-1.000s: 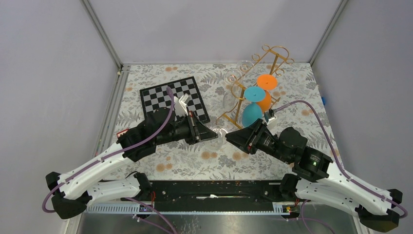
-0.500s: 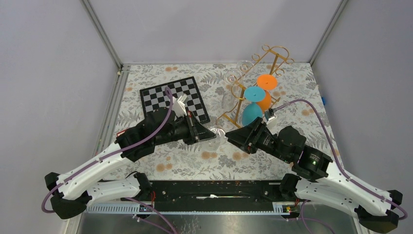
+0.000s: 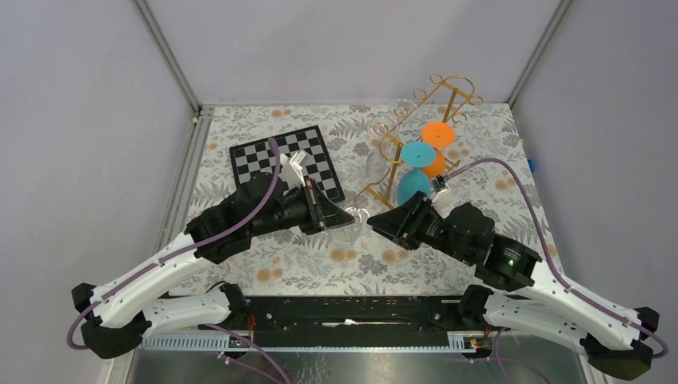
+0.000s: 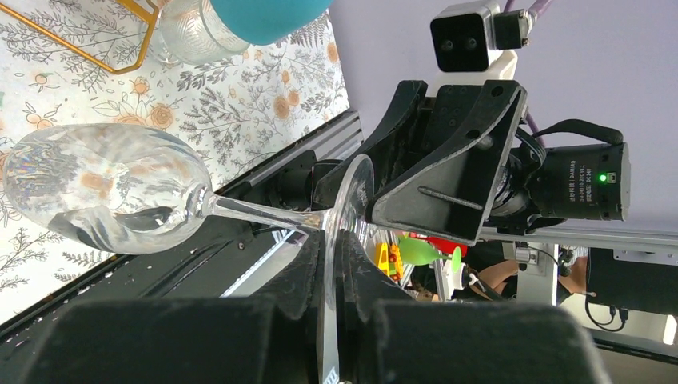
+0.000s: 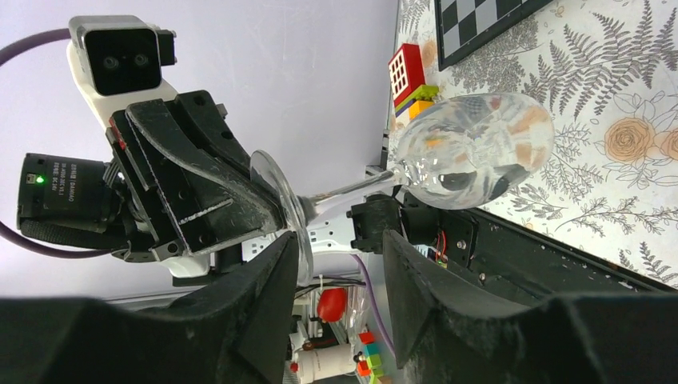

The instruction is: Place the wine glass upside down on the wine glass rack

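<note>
Wine glass [image 4: 112, 192] hangs upside down above the flowered table [image 3: 320, 264], near the middle, between the two arms. The left gripper [image 4: 332, 296] is clamped on the glass's round foot. In the left wrist view its two fingers [image 4: 280, 296] stand close together with the thin disc edge-on between them, and the stem and bowl stick out past them. The right gripper [image 5: 336, 264] faces it from the other side with its fingers [image 5: 256, 320] spread apart. In the right wrist view the stem passes across the gap between them, and I cannot tell whether either finger touches the glass. From above, the two grippers nearly meet nose to nose around the foot.

The gold wire rack [image 3: 416, 120] stands toward the back of the table, right of centre, its near end just behind the held glass. A teal glass [image 3: 414, 172] and an orange glass [image 3: 436, 144] hang on it upside down, feet up, with a clear glass [image 3: 376, 164] just to their left. A chessboard [image 3: 288, 164] lies flat at the far left of the rack.
</note>
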Controlling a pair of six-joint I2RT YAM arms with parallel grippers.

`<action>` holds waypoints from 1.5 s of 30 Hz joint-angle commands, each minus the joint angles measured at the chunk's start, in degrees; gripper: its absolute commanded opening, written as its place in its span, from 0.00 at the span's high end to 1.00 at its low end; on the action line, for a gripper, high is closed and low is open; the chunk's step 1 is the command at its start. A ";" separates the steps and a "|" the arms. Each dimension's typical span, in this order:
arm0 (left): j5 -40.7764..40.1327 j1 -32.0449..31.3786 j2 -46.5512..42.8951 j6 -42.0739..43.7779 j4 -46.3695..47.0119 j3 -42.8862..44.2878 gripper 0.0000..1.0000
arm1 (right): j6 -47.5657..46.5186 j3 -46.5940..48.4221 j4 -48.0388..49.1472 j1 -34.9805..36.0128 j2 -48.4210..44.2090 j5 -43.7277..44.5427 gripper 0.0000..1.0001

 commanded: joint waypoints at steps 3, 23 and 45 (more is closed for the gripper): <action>3.36 -0.30 0.89 -0.24 7.95 3.32 1.00 | -0.41 2.30 2.94 -0.51 3.05 -3.09 0.54; 3.61 -0.22 0.74 0.58 8.36 2.33 0.66 | 0.96 0.08 5.38 -0.54 1.65 -5.69 1.00; -7.28 6.38 -1.49 12.64 -13.74 6.47 0.01 | -7.25 4.70 -12.19 -0.56 -4.29 -2.44 1.00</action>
